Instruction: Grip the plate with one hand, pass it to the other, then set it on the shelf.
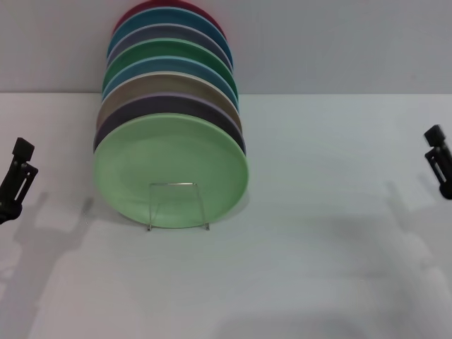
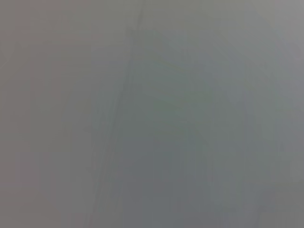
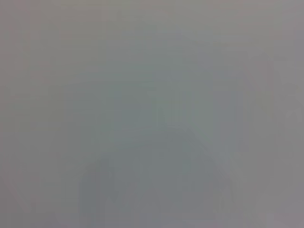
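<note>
The plate stands in the shelf, left of centre frame; placement appears complete. Left tool and right tool sit at the edges, the left open, the right part open.

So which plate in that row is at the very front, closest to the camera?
The pale mint-green plate. It stands upright at the front of the row, its whole face showing behind the wire shelf's front loop, while each plate behind it shows only a rim.

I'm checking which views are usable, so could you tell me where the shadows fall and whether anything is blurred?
Head view: sharp; the pale green plate in the wire shelf casts a soft shadow on the white table, and broad arm shadows lie near both lower corners. Left wrist view: featureless grey blur with faint streaks. Right wrist view: grey blur, one dim rounded shadow.
</note>
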